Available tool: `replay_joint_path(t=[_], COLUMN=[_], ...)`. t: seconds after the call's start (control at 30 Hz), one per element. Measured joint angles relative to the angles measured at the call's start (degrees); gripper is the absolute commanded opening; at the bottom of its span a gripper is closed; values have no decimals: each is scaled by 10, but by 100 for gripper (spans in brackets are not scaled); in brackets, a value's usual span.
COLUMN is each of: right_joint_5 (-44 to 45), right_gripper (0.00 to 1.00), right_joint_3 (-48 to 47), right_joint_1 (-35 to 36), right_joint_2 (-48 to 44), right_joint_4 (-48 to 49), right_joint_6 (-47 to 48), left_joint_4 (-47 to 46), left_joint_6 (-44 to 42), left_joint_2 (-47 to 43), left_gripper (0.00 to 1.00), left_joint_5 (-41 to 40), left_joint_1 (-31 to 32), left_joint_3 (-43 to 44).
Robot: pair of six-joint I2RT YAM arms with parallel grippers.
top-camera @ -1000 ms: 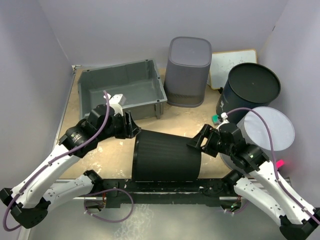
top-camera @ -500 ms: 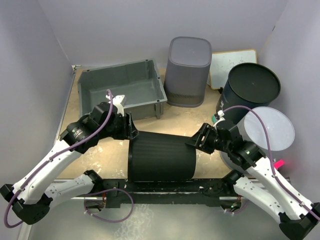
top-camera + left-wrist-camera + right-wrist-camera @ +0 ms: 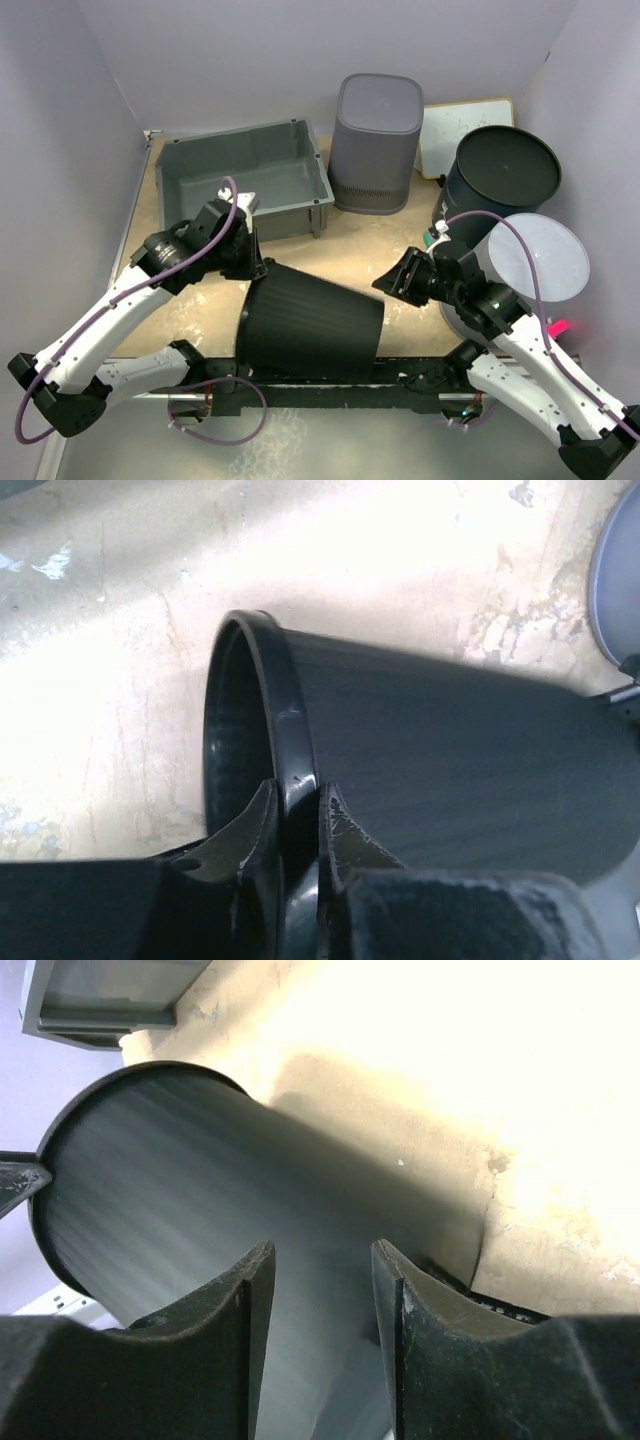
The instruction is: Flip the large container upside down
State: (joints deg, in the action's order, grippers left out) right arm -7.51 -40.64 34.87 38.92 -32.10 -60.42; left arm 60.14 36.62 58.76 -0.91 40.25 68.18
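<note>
The large container [image 3: 310, 320] is a black ribbed tub lying on its side near the table's front edge, with its mouth to the left. My left gripper [image 3: 254, 268] is shut on its mouth rim. In the left wrist view the rim [image 3: 290, 730] is pinched between the fingers of the left gripper [image 3: 297, 788], one inside and one outside. My right gripper [image 3: 386, 284] hovers open at the tub's closed right end, holding nothing. In the right wrist view the tub's side [image 3: 190, 1170] lies beyond the spread fingers of the right gripper [image 3: 322, 1252].
A grey tray [image 3: 240, 165] stands at the back left. A grey bin [image 3: 375, 140] sits bottom up at the back centre, with a whiteboard [image 3: 465, 125] beside it. A dark round tub [image 3: 500, 175] and a pale round lid [image 3: 535, 255] stand on the right.
My left gripper has shut on the tub's rim. The tub's mouth end has swung left and toward the front, so it lies askew. The right gripper's fingers have narrowed.
</note>
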Motion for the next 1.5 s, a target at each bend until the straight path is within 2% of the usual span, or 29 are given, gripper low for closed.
replay_joint_path(t=[0.13,0.23,0.37,0.5,0.6,0.67,0.8,0.87,1.0,1.27,1.5], right_joint_5=[-1,-6,-11,-11,-8,-3,6,7,9,10,21], right_gripper=[27,23,27,39,42,44,45,46,46,46,46], right_joint_3=[-1,-2,-3,-10,-22,-32,-41,-41,-41,-41,-43], right_joint_1=[0,0,0,0,0,0,0,0,0,0,0], right_joint_2=[-1,-3,-7,-7,-8,-9,-8,-8,-7,1,1], right_joint_4=[4,17,36,27,8,3,-3,-8,-10,-10,-16], right_joint_6=[6,12,16,25,32,35,42,45,47,52,60], left_joint_4=[1,5,-6,-6,-6,-5,16,25,45,51,48], left_joint_6=[-8,-8,-8,-7,-7,-5,-9,-9,-17,-18,-18], left_joint_2=[0,3,5,5,5,5,14,22,29,31,35], left_gripper=[0,0,0,0,26,39,45,40,18,0,0], left_joint_5=[9,12,11,4,-4,-10,-24,-27,-26,-1,0], left_joint_1=[3,3,3,3,3,3,3,3,3,2,-1], left_joint_3=[1,-3,-6,-6,-6,-6,-2,7,17,17,18])
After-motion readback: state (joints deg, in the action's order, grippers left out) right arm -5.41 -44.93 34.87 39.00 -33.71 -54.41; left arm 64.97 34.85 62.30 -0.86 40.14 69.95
